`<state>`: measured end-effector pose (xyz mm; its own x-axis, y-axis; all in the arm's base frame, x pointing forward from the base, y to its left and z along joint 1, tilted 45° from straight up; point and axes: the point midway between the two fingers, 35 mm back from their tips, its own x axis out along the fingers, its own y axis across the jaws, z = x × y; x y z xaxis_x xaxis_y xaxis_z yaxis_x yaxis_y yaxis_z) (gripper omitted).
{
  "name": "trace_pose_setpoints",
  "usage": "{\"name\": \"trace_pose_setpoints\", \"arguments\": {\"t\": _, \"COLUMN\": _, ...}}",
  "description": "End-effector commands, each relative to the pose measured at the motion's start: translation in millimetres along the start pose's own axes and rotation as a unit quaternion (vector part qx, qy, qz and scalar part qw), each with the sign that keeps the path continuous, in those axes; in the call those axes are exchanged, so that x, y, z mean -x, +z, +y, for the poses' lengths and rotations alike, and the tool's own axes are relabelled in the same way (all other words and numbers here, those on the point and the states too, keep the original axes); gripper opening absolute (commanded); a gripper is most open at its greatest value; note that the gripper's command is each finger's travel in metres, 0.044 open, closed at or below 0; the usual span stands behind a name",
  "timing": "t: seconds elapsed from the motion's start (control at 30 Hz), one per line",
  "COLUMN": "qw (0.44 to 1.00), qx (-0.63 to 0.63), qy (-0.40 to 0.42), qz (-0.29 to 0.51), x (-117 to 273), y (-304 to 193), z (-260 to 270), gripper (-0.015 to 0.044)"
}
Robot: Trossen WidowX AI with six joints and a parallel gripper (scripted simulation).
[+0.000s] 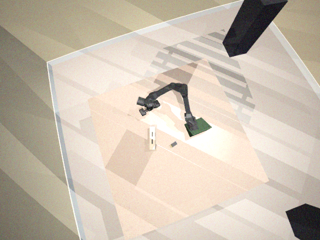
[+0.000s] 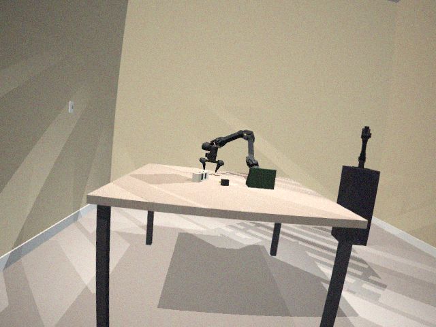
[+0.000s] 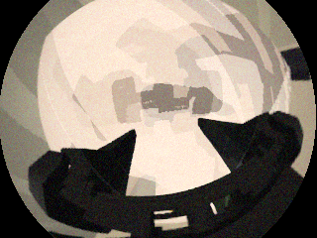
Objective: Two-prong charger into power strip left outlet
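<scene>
The dark charger [image 1: 173, 144] [image 2: 224, 182] lies on the table, its brass-coloured prongs facing the power strip. The white power strip [image 1: 151, 146] [image 2: 196, 177] stands to its left in the top and exterior views, with two dark outlets on it. My gripper [image 1: 149, 109] [image 2: 210, 171] [image 3: 166, 127] is open and empty, pointing down above the table. In the top view it shows beyond the strip's far end, well away from the charger. Neither charger nor strip can be made out in the wrist view; shadows show beyond the fingertips there.
The arm's base stands by a green block [image 1: 202, 126] [image 2: 262, 178], right of the charger. The wooden table [image 1: 180, 186] [image 2: 225, 206] carries them all. A tall dark box [image 2: 357, 190] with a jointed piece on top stands beyond the table's right side.
</scene>
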<state>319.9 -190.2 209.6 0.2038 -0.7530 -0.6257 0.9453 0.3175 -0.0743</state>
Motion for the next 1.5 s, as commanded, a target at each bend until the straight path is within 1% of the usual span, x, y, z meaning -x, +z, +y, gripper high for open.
{"name": "trace_pose_setpoints", "arguments": {"t": 0.0, "qw": 0.998, "qx": 0.050, "qy": 0.016, "qz": 0.016, "x": 5, "y": -22, "z": 17, "gripper": 0.0440}}
{"name": "trace_pose_setpoints", "arguments": {"t": 0.33, "qw": 0.988, "qx": 0.146, "qy": 0.046, "qz": 0.036, "x": 19, "y": -63, "z": 48, "gripper": 0.0440}}
{"name": "trace_pose_setpoints", "arguments": {"t": 0.87, "qw": 0.961, "qx": 0.253, "qy": 0.098, "qz": 0.046, "x": 47, "y": -131, "z": 81, "gripper": 0.0440}}
{"name": "trace_pose_setpoints", "arguments": {"t": 1.27, "qw": 0.933, "qx": 0.339, "qy": 0.118, "qz": 0.037, "x": 64, "y": -167, "z": 89, "gripper": 0.0440}}
{"name": "trace_pose_setpoints", "arguments": {"t": 1.47, "qw": 0.909, "qx": 0.397, "qy": 0.116, "qz": 0.052, "x": 70, "y": -202, "z": 87, "gripper": 0.0440}}
